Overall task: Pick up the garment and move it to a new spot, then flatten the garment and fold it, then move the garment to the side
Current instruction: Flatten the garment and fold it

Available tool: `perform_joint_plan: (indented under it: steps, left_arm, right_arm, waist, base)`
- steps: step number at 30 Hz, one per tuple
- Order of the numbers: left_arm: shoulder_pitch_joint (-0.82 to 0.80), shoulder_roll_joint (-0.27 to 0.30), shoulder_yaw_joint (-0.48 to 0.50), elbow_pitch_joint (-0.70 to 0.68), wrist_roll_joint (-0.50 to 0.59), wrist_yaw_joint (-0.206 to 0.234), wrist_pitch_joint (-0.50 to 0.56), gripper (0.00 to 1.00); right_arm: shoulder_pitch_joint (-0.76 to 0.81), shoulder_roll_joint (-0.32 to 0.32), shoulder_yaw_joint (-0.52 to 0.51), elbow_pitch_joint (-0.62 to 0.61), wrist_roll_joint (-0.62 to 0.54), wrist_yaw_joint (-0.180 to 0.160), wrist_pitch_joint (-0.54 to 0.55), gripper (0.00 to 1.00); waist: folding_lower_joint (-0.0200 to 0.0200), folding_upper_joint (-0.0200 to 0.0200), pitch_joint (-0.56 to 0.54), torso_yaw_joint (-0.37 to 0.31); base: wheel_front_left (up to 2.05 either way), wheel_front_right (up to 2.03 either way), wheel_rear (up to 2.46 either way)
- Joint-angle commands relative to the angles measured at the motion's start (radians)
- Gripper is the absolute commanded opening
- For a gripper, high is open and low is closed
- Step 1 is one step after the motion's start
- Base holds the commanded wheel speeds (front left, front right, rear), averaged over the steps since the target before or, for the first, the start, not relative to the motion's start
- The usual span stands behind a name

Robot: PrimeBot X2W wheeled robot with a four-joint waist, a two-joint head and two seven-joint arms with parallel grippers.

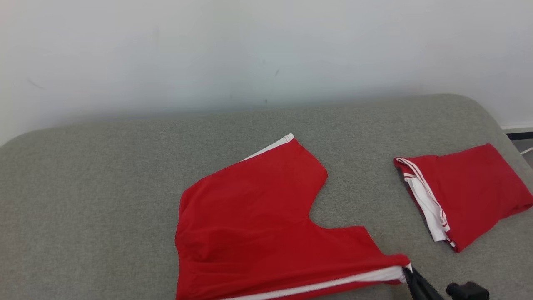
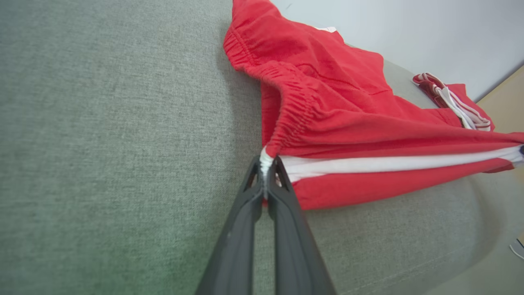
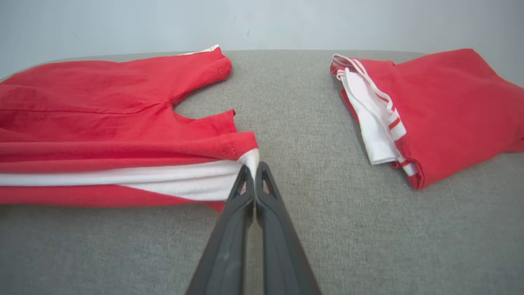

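1. The shorts (image 1: 250,216), red with a white side stripe (image 2: 389,164), lie on the grey pad (image 1: 104,187), around its middle and towards the near edge.
2. Their gathered waistband (image 2: 294,106) is at the left. One leg points far and to the right. The other runs right along the near side.
3. The left gripper (image 2: 267,162) has its jaws closed on the shorts. It pinches the near end of the waistband, just where the stripe begins, and the cloth bunches into a small white tuft between the fingertips.
4. The right gripper (image 3: 254,170) also has its jaws closed on the shorts. It nips the hem corner of the near leg at the other end of the stripe.
5. In the head view the right gripper (image 1: 410,273) is at the lower right, at the tip of that leg.
6. Between the two grips the striped side is drawn into a straight line from left to right, and the red cloth beside it shows long pull folds.
7. The rest of the shorts lies fairly flat on the pad, with slight wrinkles near the waistband.
8. Whether the gripped edge is lifted off the pad or rests on it is not clear.
9. A folded pair (image 1: 470,191), red with white trim, lies on the right of the pad, well apart from the shorts, with bare pad between them.
10. A pale wall (image 1: 250,50) rises behind the far edge of the pad.
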Motion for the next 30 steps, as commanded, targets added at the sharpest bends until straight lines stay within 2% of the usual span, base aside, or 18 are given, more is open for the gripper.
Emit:
perform_joint_plan:
  steps: [1,14,24,30]
  left_arm:
    - [-0.008,0.012,0.025,-0.02,0.007,0.011,-0.001,0.0]
    - [-0.181,-0.034,-0.004,-0.138,0.013,0.007,-0.001,0.0]
    - [-0.398,-0.056,0.009,-0.063,0.033,0.007,-0.001,0.0]
    - [-0.51,-0.058,-0.034,-0.011,-0.023,0.007,-0.001,0.0]
  right_arm:
    - [-0.04,-0.005,-0.036,-0.009,-0.004,-0.01,-0.001,0.0]
    - [-0.335,-0.03,-0.021,0.026,-0.033,-0.007,-0.001,0.0]
    - [-0.649,-0.057,0.044,0.189,-0.033,-0.007,-0.001,0.0]
    - [-0.784,-0.078,0.109,0.283,-0.023,-0.007,-0.001,0.0]
  waist:
    - [0.0,0.0,0.014,0.015]
    - [0.0,0.0,0.135,0.113]
    - [0.0,0.0,0.275,0.18]
    - [0.0,0.0,0.358,0.218]
  base:
    - [0.0,0.0,0.0]
    - [0.0,0.0,0.0]
    - [0.0,0.0,0.0]
    - [0.0,0.0,0.0]
